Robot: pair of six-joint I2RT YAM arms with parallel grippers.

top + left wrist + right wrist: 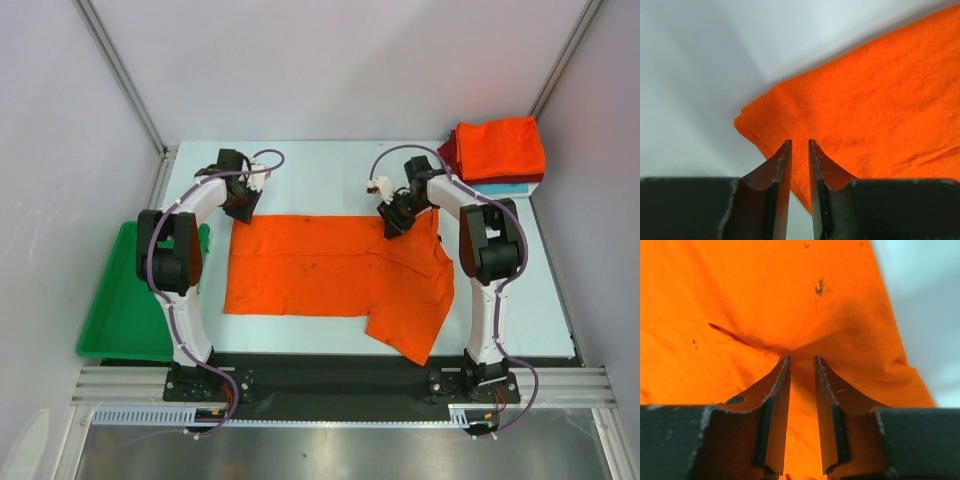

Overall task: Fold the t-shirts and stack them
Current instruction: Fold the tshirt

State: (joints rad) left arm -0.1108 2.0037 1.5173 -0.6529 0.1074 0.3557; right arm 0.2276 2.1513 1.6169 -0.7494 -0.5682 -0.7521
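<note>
**At the far edge of the shirt, both arms set for a fold**

Across the middle of the table (330, 170) lies the shirt (320, 265), bright orange and spread flat, with one sleeve (415, 330) trailing toward 5 o'clock. Off the table's side at 8 o'clock sits a green tray (115, 310). At 1 o'clock, in the far corner, rests the stack (500, 148) of folded shirts, orange-red on top with dark red and teal showing beneath.

Both arms reach to the shirt's far edge. The left gripper (243, 207) is at the corner at 11 o'clock of the shirt, and the right gripper (392, 222) is at about 1 o'clock of it.

My reading is that the step in hand is taking hold of the far edge for a fold. The next move calls for the right gripper to shift right along that edge while the left stays at its corner.

The top view gives the layout but hides the jaws. The right wrist view shows creases running into the gap between its jaws, with cloth bunched there, and they are still closing on the shirt. It also shows small dark specks (820, 287) on the cloth. The left wrist view shows the jaws narrowly apart over the layered corner, which lies flat. Whether they pinch it I cannot tell.
</note>
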